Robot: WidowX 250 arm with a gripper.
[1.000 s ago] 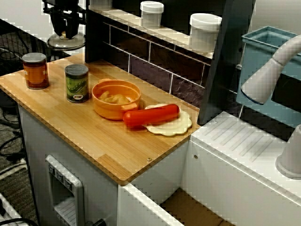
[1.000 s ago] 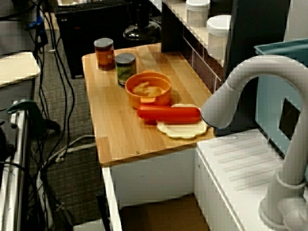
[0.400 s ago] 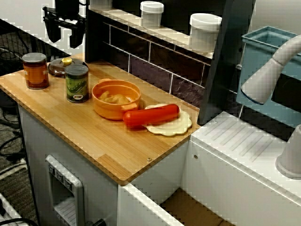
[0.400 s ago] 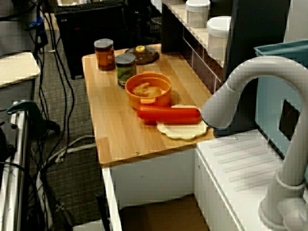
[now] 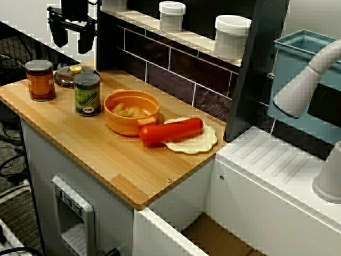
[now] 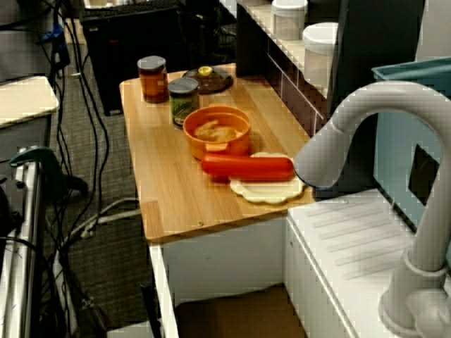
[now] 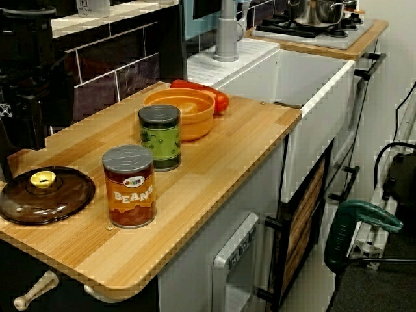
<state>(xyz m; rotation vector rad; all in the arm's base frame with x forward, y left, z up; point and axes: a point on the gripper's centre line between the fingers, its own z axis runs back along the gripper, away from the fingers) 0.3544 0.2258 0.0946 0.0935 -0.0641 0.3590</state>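
Though spread well apart, clasp nothing: black fingers [image 5: 85,41] of the black two-fingered gripper [image 5: 72,37], empty, hanging above and well off the round brown glass lid [image 5: 64,76]. Finds that lid lying flat, yellow knob [image 7: 43,179] up, at the back corner of the light wooden countertop [image 5: 106,154], just behind the green-labelled tin can [image 5: 87,94] and near the orange-labelled beans tin [image 5: 40,80], touching neither. Reads, as a judgement, as a pause over a lid set down. For any fresh grasp, calls for a straight drop onto the knob, staying off both tins. Farther out: orange plastic bowl [image 5: 125,127], long red sausage [image 5: 171,130], cream scalloped plate [image 5: 200,143].
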